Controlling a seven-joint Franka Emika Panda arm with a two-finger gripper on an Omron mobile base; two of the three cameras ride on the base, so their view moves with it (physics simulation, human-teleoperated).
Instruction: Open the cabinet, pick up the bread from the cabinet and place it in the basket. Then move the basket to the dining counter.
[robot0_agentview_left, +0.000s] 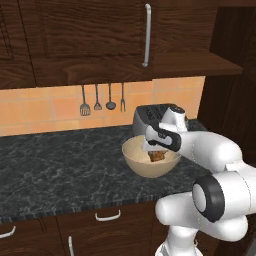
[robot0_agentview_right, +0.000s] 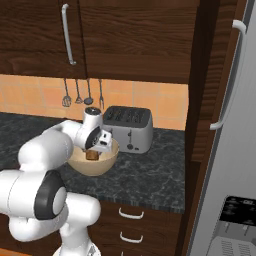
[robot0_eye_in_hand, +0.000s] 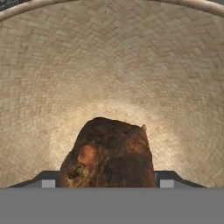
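Bread (robot0_eye_in_hand: 108, 153) is between the gripper's fingers, in the basket (robot0_agentview_left: 135, 162), on the black counter (robot0_agentview_left: 60, 170) just left of the toaster (robot0_agentview_right: 128, 128); expect it light, soft, crumbly, so you need no more squeeze on it. Basket looks stiff and light; take it by the rim, a wall between the fingers. Gripper (robot0_agentview_left: 156, 150) sits inside the basket, jaws wide, one tip on each side of the bread; whether they pinch it you cannot tell; treat as still held.
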